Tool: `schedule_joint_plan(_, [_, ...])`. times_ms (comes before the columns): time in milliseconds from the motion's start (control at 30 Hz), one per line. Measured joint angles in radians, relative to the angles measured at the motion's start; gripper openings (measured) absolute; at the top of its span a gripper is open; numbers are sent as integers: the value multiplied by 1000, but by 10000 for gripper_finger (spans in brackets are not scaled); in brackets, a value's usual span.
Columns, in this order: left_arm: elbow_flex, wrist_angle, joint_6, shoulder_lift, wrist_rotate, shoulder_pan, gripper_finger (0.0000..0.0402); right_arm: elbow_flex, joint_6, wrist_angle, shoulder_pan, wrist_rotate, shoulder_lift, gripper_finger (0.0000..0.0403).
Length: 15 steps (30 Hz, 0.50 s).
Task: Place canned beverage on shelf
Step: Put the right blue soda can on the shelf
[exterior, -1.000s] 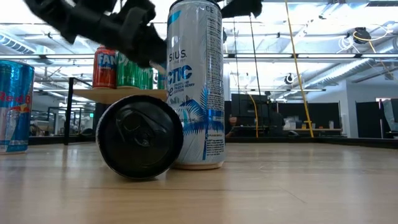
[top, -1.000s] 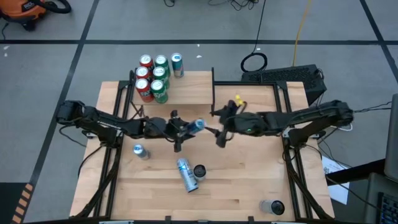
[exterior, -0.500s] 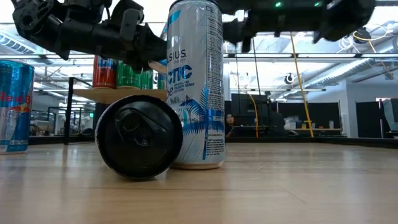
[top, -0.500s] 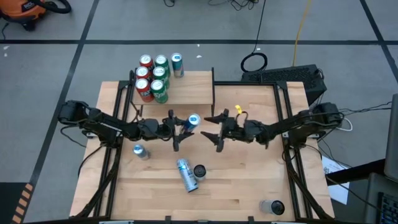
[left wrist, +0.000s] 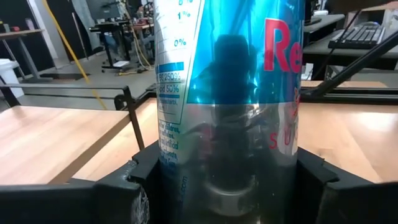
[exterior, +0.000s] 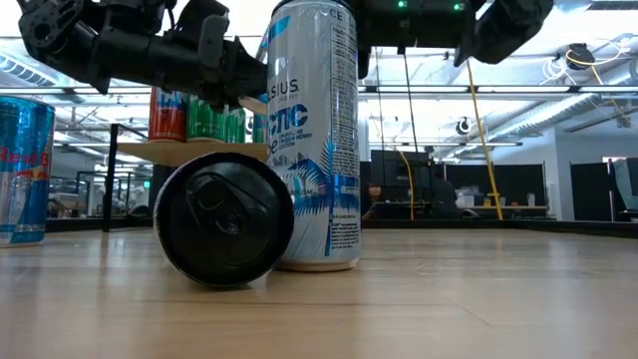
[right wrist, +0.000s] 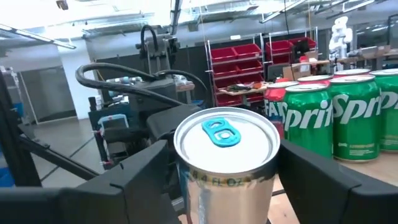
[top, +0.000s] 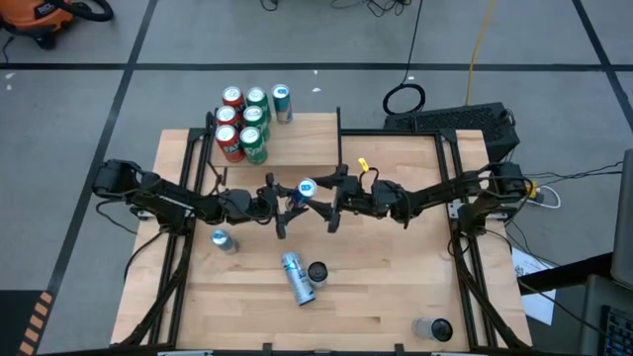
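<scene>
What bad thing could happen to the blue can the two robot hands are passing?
1. The blue can hangs above the table between the left hand and the right hand. If the left lets go before the right squeezes, it may drop.
2. The shelf already holds a bunch of cans, so the new one might bump them.

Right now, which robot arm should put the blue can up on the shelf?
Probably the right. The left gripper holds the can by its lower part, and the right gripper is open around its top, ready to take it. The shelf lies just beyond, with room beside the cans.
</scene>
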Motion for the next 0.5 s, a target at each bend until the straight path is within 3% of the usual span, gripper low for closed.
schedule_joint_plan(233, [0, 0, 3, 0, -7, 1, 219, 0, 30, -11, -24, -22, -1, 238])
schedule_joint_plan(500, [0, -6, 6, 0, -19, 2, 222, 0, 29, -25, -48, -73, -1, 226])
